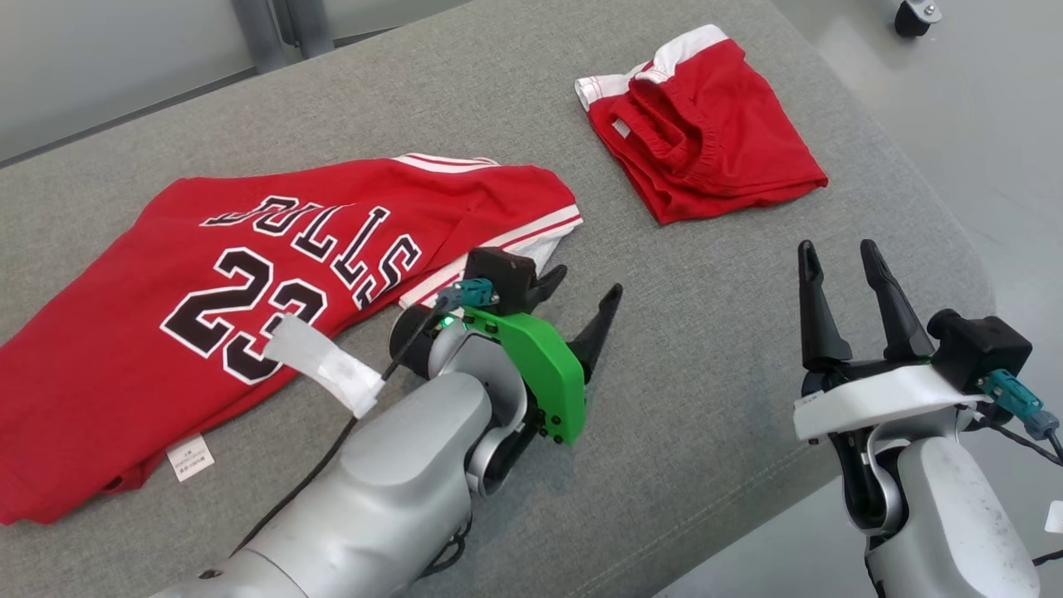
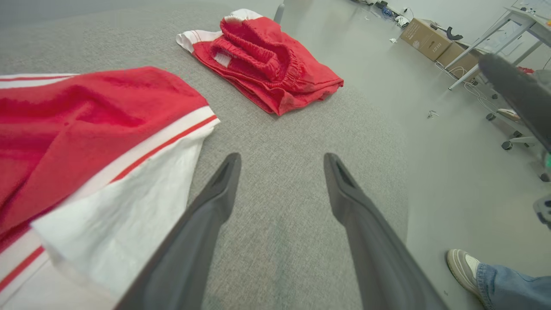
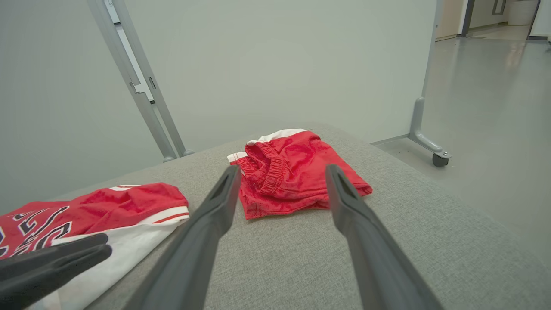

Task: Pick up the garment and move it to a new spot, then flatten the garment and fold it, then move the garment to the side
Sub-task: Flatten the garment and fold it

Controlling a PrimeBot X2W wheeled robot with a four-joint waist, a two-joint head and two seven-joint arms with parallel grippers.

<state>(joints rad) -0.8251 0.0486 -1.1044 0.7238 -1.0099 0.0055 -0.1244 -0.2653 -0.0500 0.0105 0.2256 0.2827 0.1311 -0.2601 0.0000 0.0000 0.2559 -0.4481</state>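
Jersey [image 1: 249, 274] just beside spread left claw [image 1: 588, 280]

Black, white-outlined lettering and numerals on the red sleeveless fabric jersey [image 1: 100, 349], red-and-white striped trim. White band along the red folded fabric shorts [image 1: 731, 158]. Beneath, a plain grey woven-fabric counter [image 1: 706, 349].

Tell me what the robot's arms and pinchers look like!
The left arm and right arm are silver-grey tubes. Each gripper has two long, pointed dark fingers. The left gripper sits on a bright green plastic wrist shell, the right gripper on a white wrist plate. Each wrist carries a black camera box with a teal plug. A white tape tag wraps the left black cable.
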